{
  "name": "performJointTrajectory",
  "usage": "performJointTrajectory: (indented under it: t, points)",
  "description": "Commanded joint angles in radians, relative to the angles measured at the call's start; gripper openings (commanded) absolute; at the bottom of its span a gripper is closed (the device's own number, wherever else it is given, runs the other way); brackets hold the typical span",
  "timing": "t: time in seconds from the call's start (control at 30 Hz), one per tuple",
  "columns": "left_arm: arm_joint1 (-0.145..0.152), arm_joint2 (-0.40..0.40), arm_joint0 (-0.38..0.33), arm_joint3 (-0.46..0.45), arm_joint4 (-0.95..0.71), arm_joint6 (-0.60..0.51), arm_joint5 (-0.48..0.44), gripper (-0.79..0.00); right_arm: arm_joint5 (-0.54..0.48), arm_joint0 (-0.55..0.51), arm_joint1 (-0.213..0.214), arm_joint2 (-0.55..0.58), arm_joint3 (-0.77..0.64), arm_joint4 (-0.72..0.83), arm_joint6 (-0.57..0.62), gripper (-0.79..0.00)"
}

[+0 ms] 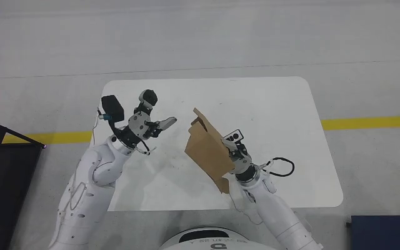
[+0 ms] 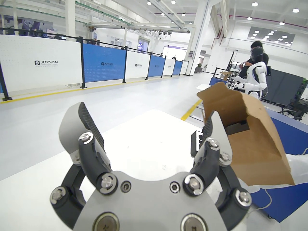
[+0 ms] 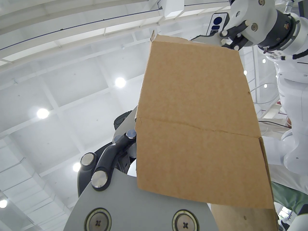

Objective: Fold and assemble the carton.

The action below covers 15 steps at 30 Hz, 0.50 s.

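A: Top view first. Where's the carton (image 1: 208,150)?
B: Held tilted above the white bench (image 1: 287,112), clamped in the right claw (image 1: 231,151).
A: And the left claw (image 1: 159,112)?
B: Fingers spread wide, holding nothing, close beside the carton's upper edge. I can't tell whether it touches.

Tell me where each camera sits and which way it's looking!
Top view: on the robot above its arms, facing down at the table; both arms show, left gripper open, right gripper holding the carton up.
Left wrist view: on the left wrist, facing across the table into the hall; its own open fingers show.
Right wrist view: on the right wrist, facing up at the ceiling; its own finger shows beside the carton.
Shared: all three see the carton.
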Motion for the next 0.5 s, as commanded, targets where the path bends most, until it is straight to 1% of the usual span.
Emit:
performJointTrajectory:
  t: [0.0, 0.1, 0.2, 0.33, 0.47]
  points:
    - [-0.001, 0.006, -0.004, 0.003, 0.036, -0.02, 0.04, 0.0, 0.001, -0.002, 0.0, -0.001, -0.002, -0.002, 0.002, -0.785]
    - [-0.003, 0.031, -0.011, 0.0, 0.07, -0.038, 0.063, 0.0, 0.003, -0.004, -0.001, 0.0, -0.003, -0.001, 0.001, -0.785]
    - [-0.003, 0.059, -0.019, -0.011, 0.149, -0.066, 0.071, 0.0, -0.007, -0.008, -0.001, 0.004, -0.004, -0.009, -0.001, -0.785]
    - [-0.006, 0.104, -0.031, -0.015, 0.139, -0.054, 0.007, 0.0, -0.006, -0.012, -0.001, 0.007, -0.007, -0.012, -0.005, -0.785]
    - [-0.007, 0.109, -0.047, -0.005, 0.128, -0.032, -0.027, 0.0, -0.005, -0.014, -0.001, 0.007, -0.005, -0.018, -0.009, -0.785]
